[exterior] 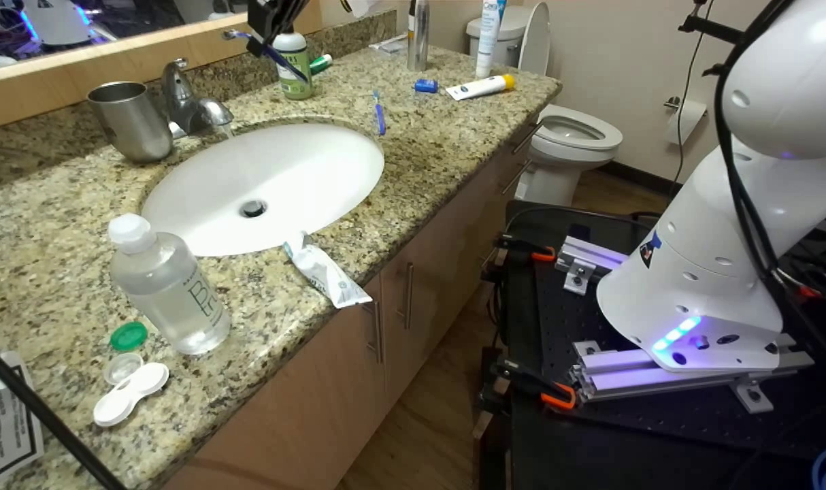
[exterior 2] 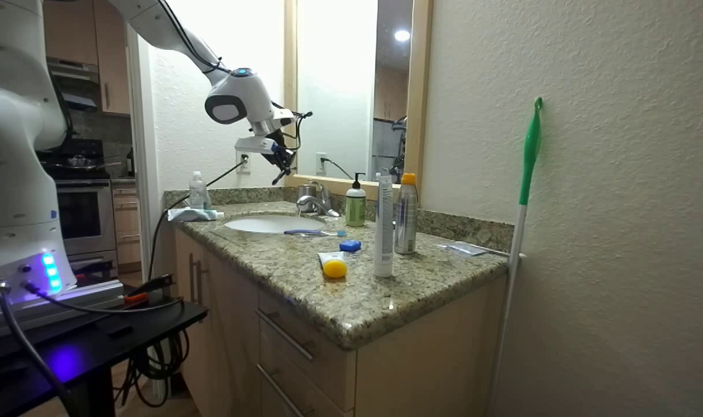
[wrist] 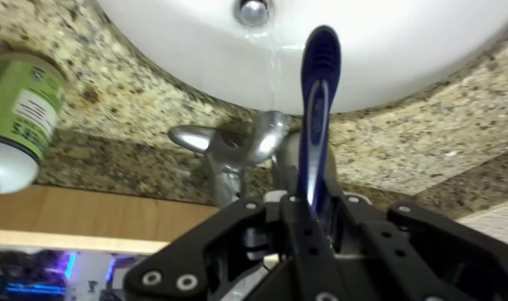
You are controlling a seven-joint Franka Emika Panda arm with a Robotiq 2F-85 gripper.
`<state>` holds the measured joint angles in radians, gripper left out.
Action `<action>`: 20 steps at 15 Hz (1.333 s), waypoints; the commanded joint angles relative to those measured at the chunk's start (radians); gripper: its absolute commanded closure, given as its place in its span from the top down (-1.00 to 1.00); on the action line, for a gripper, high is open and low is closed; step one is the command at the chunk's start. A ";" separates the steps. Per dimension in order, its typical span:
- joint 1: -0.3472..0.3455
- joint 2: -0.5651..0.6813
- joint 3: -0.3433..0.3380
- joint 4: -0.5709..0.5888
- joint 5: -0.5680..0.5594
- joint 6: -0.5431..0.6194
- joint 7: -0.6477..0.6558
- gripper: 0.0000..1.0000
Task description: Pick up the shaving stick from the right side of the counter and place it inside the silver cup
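The blue-handled toothbrush [wrist: 321, 96] is pinched in the gripper [wrist: 316, 205], up over the far side of the granite counter [exterior: 433, 150], its handle reaching toward the near side. Lower, as one faces the mirror [exterior 2: 334, 87], the silver cup [exterior: 130, 126] stands just left of the chrome tap [exterior: 188, 112], which runs water [wrist: 275, 62] into the white basin [exterior: 297, 177]. Right of the tap stands a green soap bottle [exterior 2: 355, 209]; farther right lie a toothbrush [exterior: 380, 117] and a yellow-capped white tube [exterior: 477, 88]. Left of the basin stands a clear bottle [exterior: 171, 292], with a contact-lens case [exterior: 113, 408] close by and a crumpled white tube [exterior: 321, 272] at the near edge.
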<state>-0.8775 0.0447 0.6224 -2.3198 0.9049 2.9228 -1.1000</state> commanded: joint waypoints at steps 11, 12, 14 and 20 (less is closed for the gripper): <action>0.082 -0.071 0.041 0.045 0.516 0.026 -0.501 -0.94; 0.099 -0.030 0.046 0.114 0.590 0.050 -0.585 -0.94; 0.110 0.024 0.068 0.220 0.694 0.067 -0.722 -0.94; 0.160 0.239 0.055 0.467 0.906 0.119 -1.117 -0.94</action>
<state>-0.7432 0.1392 0.6931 -1.9763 1.7126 2.9805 -2.0230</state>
